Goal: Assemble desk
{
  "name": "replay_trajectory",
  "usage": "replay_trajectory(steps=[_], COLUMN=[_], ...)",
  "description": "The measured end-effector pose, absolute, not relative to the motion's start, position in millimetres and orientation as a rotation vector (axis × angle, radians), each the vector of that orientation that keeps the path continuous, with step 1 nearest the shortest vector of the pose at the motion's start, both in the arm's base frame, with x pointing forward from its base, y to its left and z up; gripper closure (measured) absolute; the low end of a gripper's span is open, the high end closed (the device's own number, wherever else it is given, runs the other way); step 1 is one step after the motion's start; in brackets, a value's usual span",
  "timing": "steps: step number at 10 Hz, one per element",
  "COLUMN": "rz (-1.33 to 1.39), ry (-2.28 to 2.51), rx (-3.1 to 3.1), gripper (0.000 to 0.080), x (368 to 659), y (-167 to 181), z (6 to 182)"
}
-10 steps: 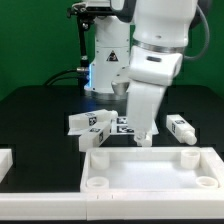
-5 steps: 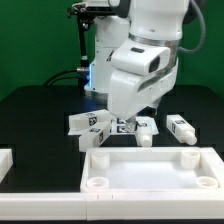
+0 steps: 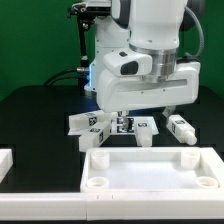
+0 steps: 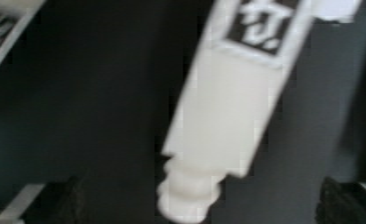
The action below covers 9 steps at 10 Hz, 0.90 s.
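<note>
The desk panel (image 3: 150,153), white and rimmed with corner sockets, lies at the front of the black table. Four white tagged legs lie behind it: two at the exterior view's left (image 3: 88,122) (image 3: 95,140), one in the middle (image 3: 146,130) and one at the right (image 3: 181,127). My gripper (image 3: 124,121) hangs low over the middle of the row, mostly hidden by the hand. In the wrist view one leg (image 4: 233,110) lies lengthwise between my gripper's (image 4: 198,205) dark fingers (image 4: 52,200), peg end nearest. The jaws stand wide apart and do not touch it.
A white block (image 3: 5,160) sits at the exterior view's left edge. The robot base (image 3: 105,60) and cables stand behind the legs. Another tagged piece (image 4: 6,35) shows at the edge of the wrist view.
The hand has turned about its axis, from narrow side to broad side toward the camera, and stayed over the legs. The legs and panel have not moved.
</note>
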State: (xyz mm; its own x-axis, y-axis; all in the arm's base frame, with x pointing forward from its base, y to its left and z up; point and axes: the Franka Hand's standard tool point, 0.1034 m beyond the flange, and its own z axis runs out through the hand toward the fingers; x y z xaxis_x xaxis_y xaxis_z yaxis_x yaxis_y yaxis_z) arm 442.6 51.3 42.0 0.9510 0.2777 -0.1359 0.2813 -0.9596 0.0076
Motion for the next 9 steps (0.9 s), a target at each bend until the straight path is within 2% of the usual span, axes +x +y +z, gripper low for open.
replay_trajectory(steps=[2, 7, 9], rz=[-0.160, -0.194, -0.171], ry=[0.326, 0.270, 0.341], rx=[3.088, 3.109, 3.108], gripper=[0.0151, 0.0151, 0.0151], x=[438, 430, 419], y=[75, 84, 112], z=[47.0, 44.1, 41.4])
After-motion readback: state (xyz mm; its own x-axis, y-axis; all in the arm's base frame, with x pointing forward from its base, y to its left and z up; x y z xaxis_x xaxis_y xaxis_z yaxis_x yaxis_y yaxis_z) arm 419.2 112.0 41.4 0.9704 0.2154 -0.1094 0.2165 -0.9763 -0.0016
